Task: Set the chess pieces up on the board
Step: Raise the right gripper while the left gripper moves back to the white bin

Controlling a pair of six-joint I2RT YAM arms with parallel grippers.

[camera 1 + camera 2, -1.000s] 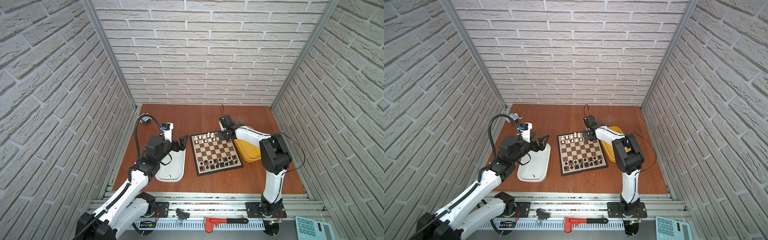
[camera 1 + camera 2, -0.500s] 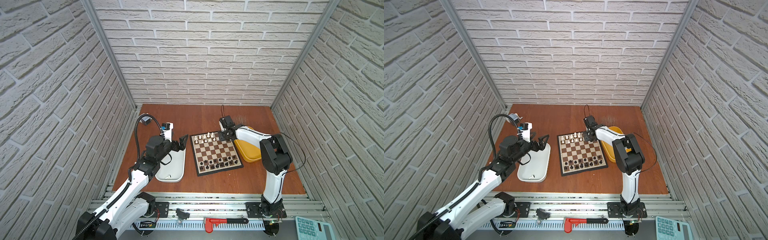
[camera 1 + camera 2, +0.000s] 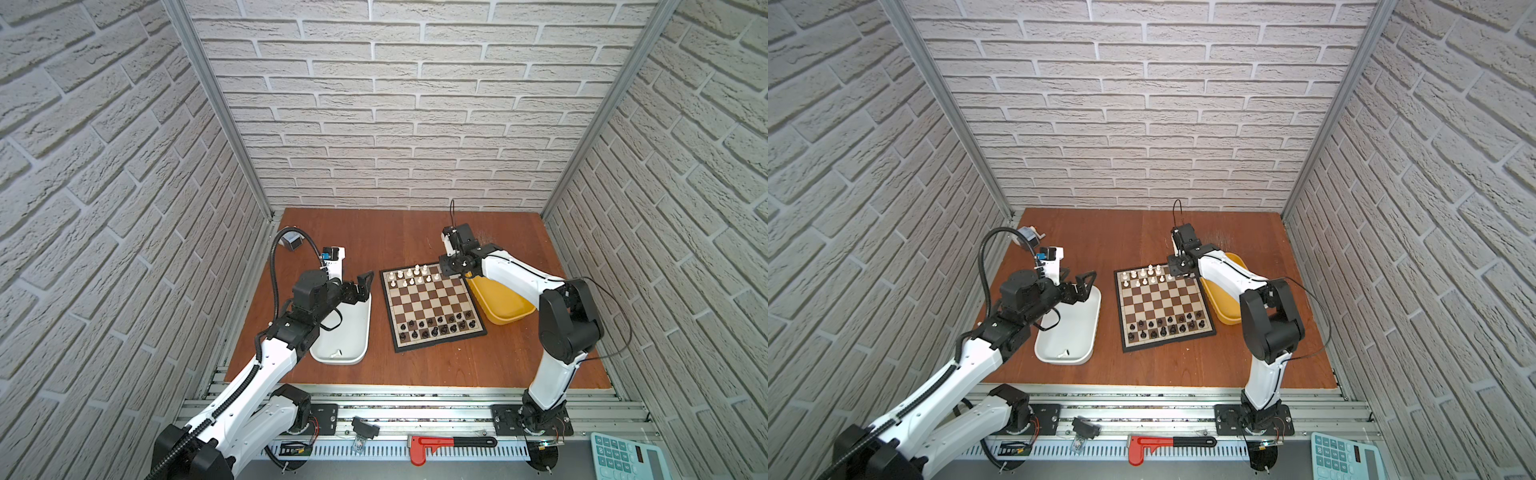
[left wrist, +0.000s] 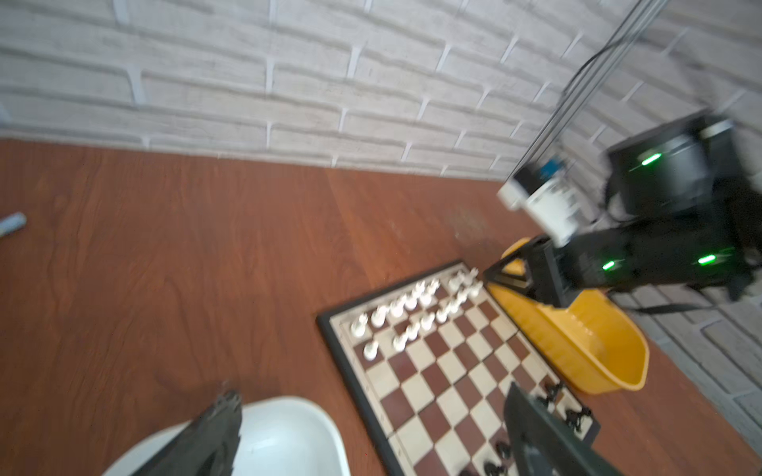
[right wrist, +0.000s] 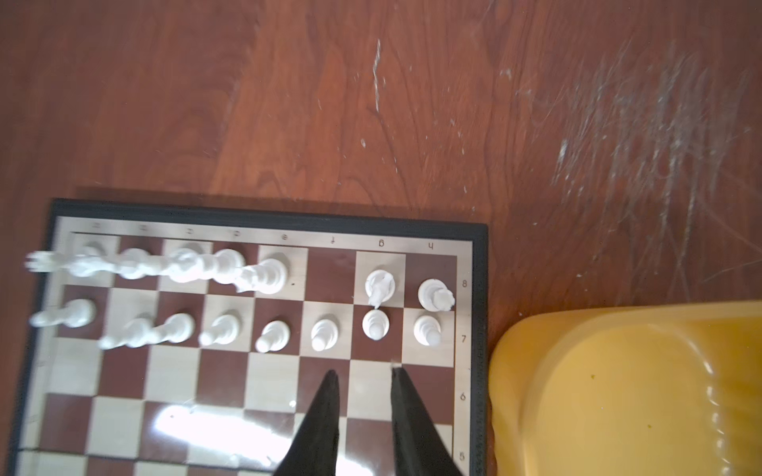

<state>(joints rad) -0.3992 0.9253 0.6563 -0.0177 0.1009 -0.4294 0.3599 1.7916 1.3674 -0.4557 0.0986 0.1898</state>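
Note:
The board [image 3: 432, 305] [image 3: 1160, 305] lies mid-table. White chess pieces [image 3: 415, 276] [image 3: 1146, 276] fill its far two rows and black ones [image 3: 436, 326] [image 3: 1163, 326] the near rows. My right gripper [image 5: 363, 373] [image 3: 449, 268] hovers over the far right corner, open a little with nothing between its fingers. Its tips stand just short of a white pawn [image 5: 375, 324]. One far-row square [image 5: 332, 272] is bare. My left gripper [image 4: 371, 393] [image 3: 360, 289] is wide open and empty over the far end of the white tub [image 3: 349, 332]. One white piece [image 3: 334, 354] lies in that tub.
A yellow tub [image 3: 498, 303] [image 5: 618, 391] touches the board's right edge, under my right arm. A small grey object [image 3: 293, 241] sits at the back left. A red-handled tool [image 3: 449, 442] and a calculator [image 3: 623, 457] lie on the front rail.
My right gripper's jaws have parted slightly from shut. My right arm has risen a little; my left stays nearly where it was.

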